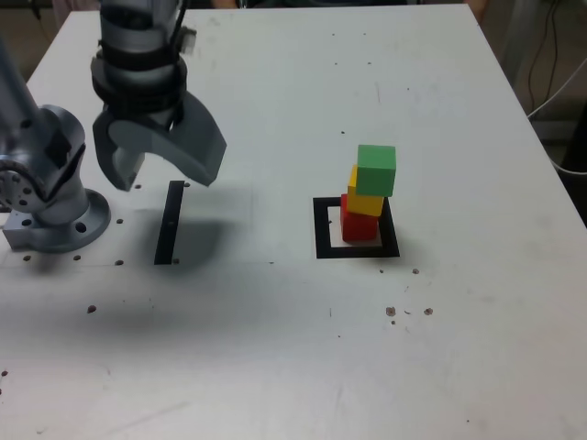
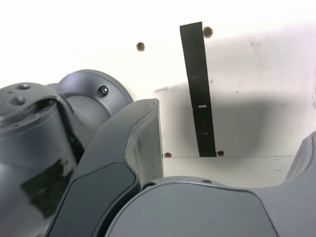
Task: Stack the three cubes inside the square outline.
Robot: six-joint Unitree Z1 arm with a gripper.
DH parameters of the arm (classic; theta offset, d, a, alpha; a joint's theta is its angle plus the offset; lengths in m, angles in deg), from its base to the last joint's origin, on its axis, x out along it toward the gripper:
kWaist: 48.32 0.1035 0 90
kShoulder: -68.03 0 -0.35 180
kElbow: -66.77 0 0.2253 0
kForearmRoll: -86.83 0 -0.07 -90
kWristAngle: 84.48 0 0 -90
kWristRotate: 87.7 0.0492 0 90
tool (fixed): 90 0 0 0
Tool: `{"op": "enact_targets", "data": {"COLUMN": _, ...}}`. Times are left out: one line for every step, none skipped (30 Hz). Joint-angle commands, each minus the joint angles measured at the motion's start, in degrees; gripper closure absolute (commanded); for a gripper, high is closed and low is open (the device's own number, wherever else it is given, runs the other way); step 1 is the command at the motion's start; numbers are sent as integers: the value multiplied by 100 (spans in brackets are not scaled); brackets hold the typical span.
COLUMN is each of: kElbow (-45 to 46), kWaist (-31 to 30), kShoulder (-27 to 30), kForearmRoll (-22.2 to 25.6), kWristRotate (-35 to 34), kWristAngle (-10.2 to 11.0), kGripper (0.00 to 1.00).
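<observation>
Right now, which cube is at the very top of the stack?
The green cube. It sits on the yellow cube, and the red cube is at the bottom.

No readable text, labels, brands or numbers on anything in view

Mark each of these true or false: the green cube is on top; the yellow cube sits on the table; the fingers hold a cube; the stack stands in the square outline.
1. The green cube tops the stack. True.
2. The yellow cube sits on the table. False: it rests on the red cube.
3. The gripper fingers hold a cube. False: they are open and empty, above the black strip.
4. The stack stands inside the square outline. True.
</observation>
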Motion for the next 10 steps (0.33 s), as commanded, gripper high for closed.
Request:
{"op": "enact_targets", "data": {"kElbow": 82, "kWaist": 81, "kShoulder": 94, "kForearmRoll": 12, "kWristRotate": -17, "kWristAngle": -22, "kGripper": 1}}
{"op": "enact_targets", "data": {"kElbow": 101, "kWaist": 110, "kShoulder": 114, "kForearmRoll": 13, "kWristRotate": -18, "kWristAngle": -27, "kGripper": 1}}
{"op": "enact_targets", "data": {"kElbow": 113, "kWaist": 138, "kShoulder": 131, "kForearmRoll": 14, "kWristRotate": -19, "kWristAngle": -31, "kGripper": 1}}
{"op": "enact_targets", "data": {"kElbow": 117, "kWaist": 164, "kShoulder": 149, "kForearmRoll": 17, "kWristRotate": -19, "kWristAngle": -38, "kGripper": 1}}
{"op": "enact_targets", "data": {"kElbow": 114, "kWaist": 174, "kShoulder": 159, "kForearmRoll": 23, "kWristRotate": -19, "kWristAngle": -42, "kGripper": 1}}
{"op": "enact_targets", "data": {"kElbow": 114, "kWaist": 181, "kShoulder": 166, "kForearmRoll": 30, "kWristRotate": -19, "kWristAngle": -45, "kGripper": 1}}
{"op": "enact_targets", "data": {"kElbow": 121, "kWaist": 190, "kShoulder": 170, "kForearmRoll": 36, "kWristRotate": -20, "kWristAngle": -50, "kGripper": 1}}
{"op": "enact_targets", "data": {"kElbow": 133, "kWaist": 201, "kShoulder": 174, "kForearmRoll": 43, "kWristRotate": -22, "kWristAngle": -58, "kGripper": 1}}
{"op": "enact_targets", "data": {"kElbow": 150, "kWaist": 210, "kShoulder": 179, "kForearmRoll": 47, "kWristRotate": -25, "kWristAngle": -67, "kGripper": 1}}
{"op": "enact_targets", "data": {"kElbow": 173, "kWaist": 220, "kShoulder": 185, "kForearmRoll": 49, "kWristRotate": -37, "kWristAngle": -74, "kGripper": 1}}
